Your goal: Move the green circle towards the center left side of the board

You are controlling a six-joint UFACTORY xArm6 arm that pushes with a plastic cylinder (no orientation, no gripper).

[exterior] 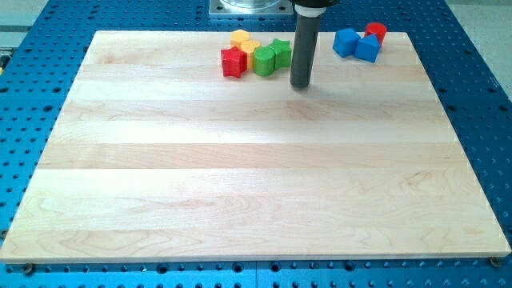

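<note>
The green circle [264,61] lies near the view's top middle of the wooden board [248,200], in a tight cluster. A red star-like block [234,62] stands a small gap to its left, a yellow block [242,40] sits above left, and a second green block [281,52] sits on its right. My tip [300,84] is on the board just right of and slightly below this cluster, a short gap from the green blocks.
At the view's top right stand two blue blocks [346,42] [368,50] and a red cylinder [375,32]. The board lies on a blue perforated table [32,96]. A metal mount [250,6] is at the top edge.
</note>
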